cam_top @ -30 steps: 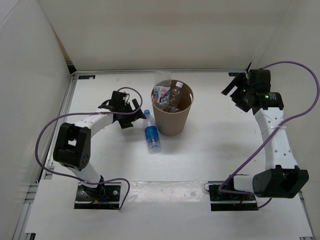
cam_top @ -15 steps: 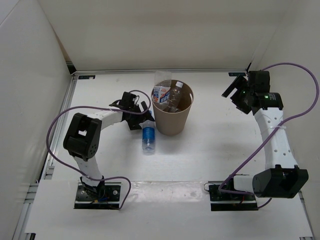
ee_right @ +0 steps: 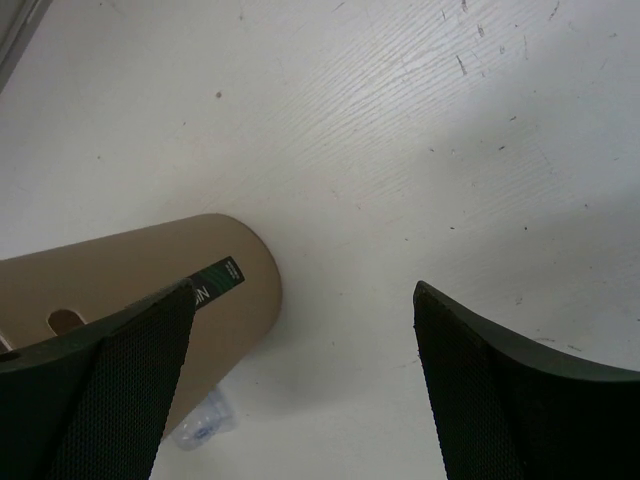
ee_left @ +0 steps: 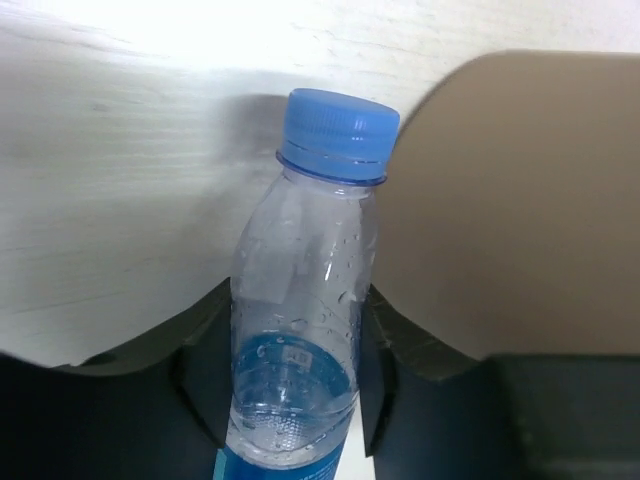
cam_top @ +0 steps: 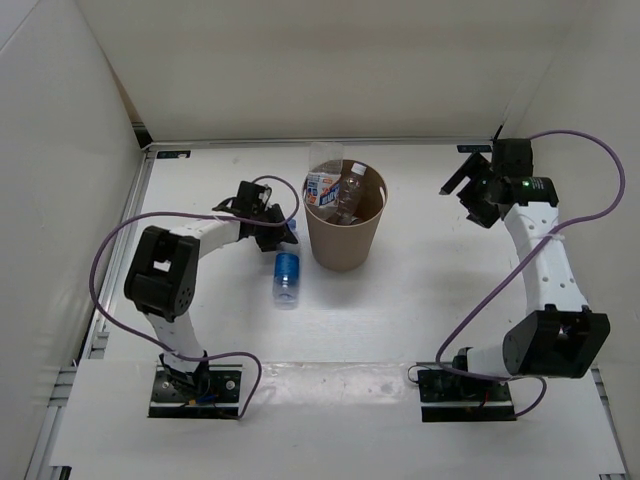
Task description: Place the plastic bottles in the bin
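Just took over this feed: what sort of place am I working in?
Probably a lab robot test cell: a bare white table boxed in by plain white panels, with left arm and right arm bolted at its near edge.

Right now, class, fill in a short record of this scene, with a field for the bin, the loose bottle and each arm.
bin: upright, at least two bottles inside
blue-labelled bottle: on its side, just left of the bin
left arm: jaws against the blue-labelled bottle's sides, below its cap
right arm: jaws open, holding nothing
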`<state>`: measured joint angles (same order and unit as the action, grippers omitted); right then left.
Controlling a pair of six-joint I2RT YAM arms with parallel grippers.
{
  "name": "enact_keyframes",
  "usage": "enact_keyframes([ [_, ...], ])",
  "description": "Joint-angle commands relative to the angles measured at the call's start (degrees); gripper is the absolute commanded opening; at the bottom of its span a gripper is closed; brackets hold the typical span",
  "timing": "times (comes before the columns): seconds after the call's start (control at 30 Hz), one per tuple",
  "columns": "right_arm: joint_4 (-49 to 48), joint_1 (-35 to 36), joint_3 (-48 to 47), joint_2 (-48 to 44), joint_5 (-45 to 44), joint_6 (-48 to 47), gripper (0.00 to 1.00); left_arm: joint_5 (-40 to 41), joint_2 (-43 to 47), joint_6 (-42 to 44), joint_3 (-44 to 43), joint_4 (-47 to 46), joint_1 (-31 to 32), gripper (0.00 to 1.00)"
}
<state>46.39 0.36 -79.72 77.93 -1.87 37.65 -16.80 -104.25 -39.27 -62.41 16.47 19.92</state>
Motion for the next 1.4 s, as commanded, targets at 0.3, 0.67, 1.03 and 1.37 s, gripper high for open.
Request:
enact_keyframes([
  [0.3,-4.03,-4.05,-0.79,2.14,8.19,6.29,0.90,6.34,16.95,9.04,-2.35,1.03,-18.15,0.47],
  [0.67,-3.15,-4.58,-1.22,2.66,11.45,6.38,0.90,-2.44,3.27,3.49,-55.57,-3.73,-21.52,0.47],
  [1.03,-1.22,-7.22,0.36,0.38,13.30,5.16,0.90,-4.12,1.24,6.57,-64.49,-7.68,-2.27,0.51],
  [1.37,-0.78,-6.51,1.76,-1.11,11.89,4.28,0.90,-6.58,-2.28,3.50,-60.03,-9.34,13.11,0.52],
])
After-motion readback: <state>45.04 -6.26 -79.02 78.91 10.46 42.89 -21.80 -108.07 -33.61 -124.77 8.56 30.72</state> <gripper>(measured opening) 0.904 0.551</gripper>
